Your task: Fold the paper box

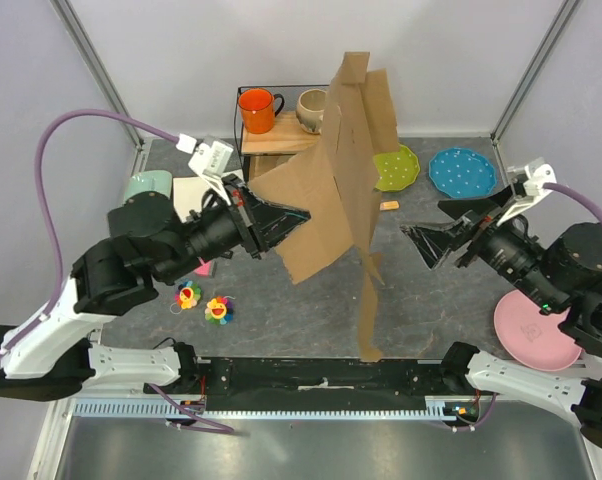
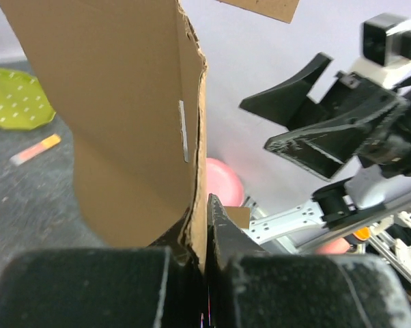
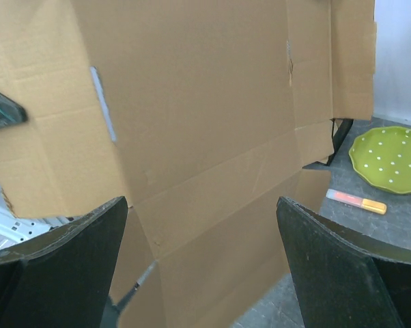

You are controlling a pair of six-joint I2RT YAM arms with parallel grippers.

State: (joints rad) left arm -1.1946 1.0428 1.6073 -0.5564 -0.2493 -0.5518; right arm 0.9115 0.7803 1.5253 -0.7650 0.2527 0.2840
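**Above the bench: box blank on end, left arm holding**

At the near edge of the bench (image 1: 281, 320), one narrow flap of the paper box (image 1: 346, 160) seems to touch down by the arm bases. Farther in, the unfolded sheet stands nearly upright, with its long axis vertical and its broad face turned right. The left tool (image 1: 281, 218) is clenched on a left-side panel. The right tool (image 1: 423, 243), spread and grasping nothing, faces that broad side from slightly apart, so it is likely the arm free to press. Beyond lies a green dotted plate (image 1: 396, 167).

Left tool (image 1: 299, 214) clamped, right tool (image 1: 422, 219) (opposite) agape.
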